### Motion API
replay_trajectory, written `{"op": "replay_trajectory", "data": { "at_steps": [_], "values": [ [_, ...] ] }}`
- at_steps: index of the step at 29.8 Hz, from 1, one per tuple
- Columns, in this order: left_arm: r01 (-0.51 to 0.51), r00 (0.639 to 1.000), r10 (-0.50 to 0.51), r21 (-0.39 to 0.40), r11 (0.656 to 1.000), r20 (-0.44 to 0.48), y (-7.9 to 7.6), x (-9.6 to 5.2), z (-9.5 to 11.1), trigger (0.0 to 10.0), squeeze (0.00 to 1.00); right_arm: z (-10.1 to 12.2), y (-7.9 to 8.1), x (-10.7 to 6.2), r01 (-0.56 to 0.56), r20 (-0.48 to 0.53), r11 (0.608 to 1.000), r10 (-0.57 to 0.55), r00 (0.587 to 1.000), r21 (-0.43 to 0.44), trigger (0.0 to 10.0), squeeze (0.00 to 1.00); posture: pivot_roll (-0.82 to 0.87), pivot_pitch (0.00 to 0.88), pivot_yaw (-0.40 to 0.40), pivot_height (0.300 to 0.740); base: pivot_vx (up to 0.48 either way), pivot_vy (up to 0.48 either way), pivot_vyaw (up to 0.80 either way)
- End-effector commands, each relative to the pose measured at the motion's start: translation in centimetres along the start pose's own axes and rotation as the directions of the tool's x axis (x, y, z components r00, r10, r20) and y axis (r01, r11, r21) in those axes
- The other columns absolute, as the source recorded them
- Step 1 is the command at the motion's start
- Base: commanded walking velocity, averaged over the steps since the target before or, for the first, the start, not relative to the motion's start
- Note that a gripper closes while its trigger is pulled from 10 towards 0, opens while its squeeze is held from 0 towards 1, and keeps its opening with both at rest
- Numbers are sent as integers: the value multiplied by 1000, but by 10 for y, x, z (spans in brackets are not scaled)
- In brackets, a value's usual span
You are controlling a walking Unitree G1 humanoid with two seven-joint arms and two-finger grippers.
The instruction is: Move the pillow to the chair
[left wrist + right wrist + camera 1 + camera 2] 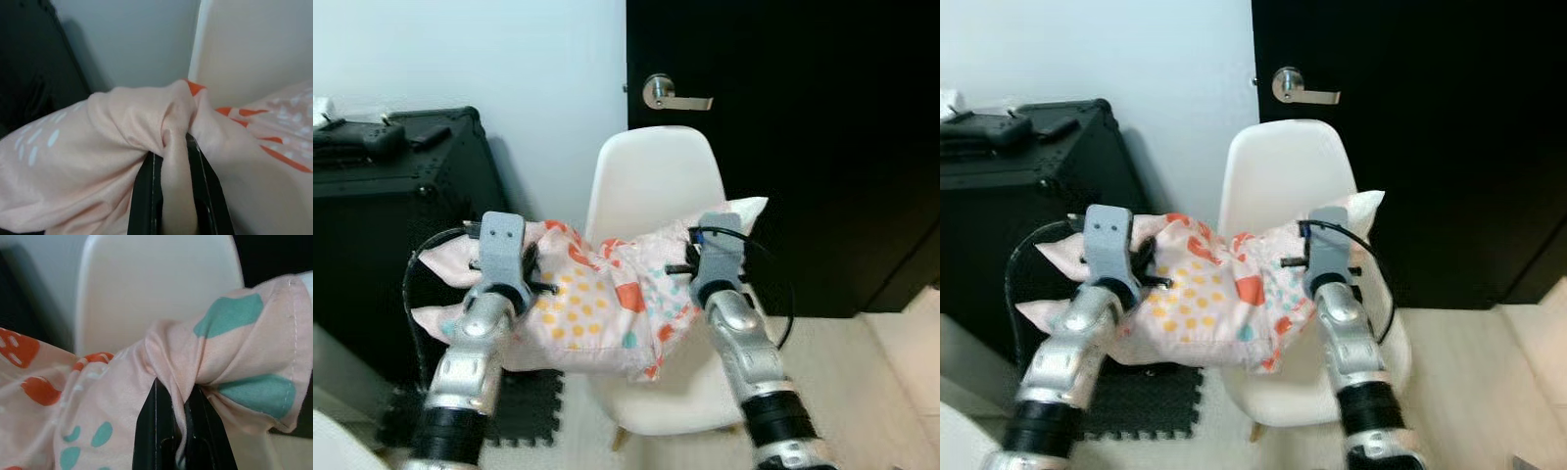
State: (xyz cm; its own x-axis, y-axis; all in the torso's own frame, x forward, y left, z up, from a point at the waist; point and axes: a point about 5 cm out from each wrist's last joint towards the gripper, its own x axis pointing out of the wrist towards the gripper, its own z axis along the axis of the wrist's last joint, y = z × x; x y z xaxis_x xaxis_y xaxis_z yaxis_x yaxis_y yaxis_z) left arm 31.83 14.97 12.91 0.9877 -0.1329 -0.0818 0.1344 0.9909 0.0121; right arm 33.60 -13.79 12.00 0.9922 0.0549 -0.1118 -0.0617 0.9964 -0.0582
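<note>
A pale pink pillow (597, 308) with orange, yellow and teal spots hangs between my two arms, in front of a white plastic chair (651, 181). Its right half is over the chair's seat and its left half sticks out past the chair's left side. My left gripper (175, 147) is shut on a fold of the pillow (98, 142) at its left end. My right gripper (180, 404) is shut on a bunched fold of the pillow (234, 352) at its right end, close to the chair's back (156, 284).
A black case (401, 215) with a controller on top stands to the left of the chair against the pale wall. A black door (783, 147) with a silver lever handle (671, 95) is behind the chair. Dark foam mats (524, 411) lie on the floor below my left arm.
</note>
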Motion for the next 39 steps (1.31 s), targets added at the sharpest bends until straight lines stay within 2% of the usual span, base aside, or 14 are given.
{"op": "replay_trajectory", "data": {
  "at_steps": [1,11,16,24,37,38,39],
  "values": [
    [1,1000,-1,14,1000,21,1,0,5,10000,12,13,16,1,-57,58,998,57,997,5,10000,0,34,31,40,710,315,0,0],
    [-14,999,14,19,1000,30,1,1,5,10000,0,13,16,2,-63,62,998,63,996,-2,10000,0,32,26,39,710,150,0,0],
    [-1,999,-1,63,998,37,-2,0,6,10000,0,13,16,2,-66,63,998,66,996,-5,10000,0,32,24,38,710,0,0,0],
    [2,999,-5,62,998,35,-4,0,5,10000,0,14,17,2,-69,64,998,70,995,-10,10000,0,29,22,36,710,0,-354,0],
    [-16,999,14,57,998,34,1,-1,4,10000,0,13,17,2,-72,61,997,73,995,-15,10000,0,28,28,33,710,0,-380,0],
    [-21,999,21,13,1000,26,1,-1,4,10000,0,13,17,2,-73,60,997,74,995,-15,10000,0,29,30,31,710,0,0,0],
    [-21,999,21,13,1000,26,1,-1,4,10000,0,13,17,2,-73,60,997,74,995,-15,10000,0,29,30,31,710,0,0,0]
  ]
}}
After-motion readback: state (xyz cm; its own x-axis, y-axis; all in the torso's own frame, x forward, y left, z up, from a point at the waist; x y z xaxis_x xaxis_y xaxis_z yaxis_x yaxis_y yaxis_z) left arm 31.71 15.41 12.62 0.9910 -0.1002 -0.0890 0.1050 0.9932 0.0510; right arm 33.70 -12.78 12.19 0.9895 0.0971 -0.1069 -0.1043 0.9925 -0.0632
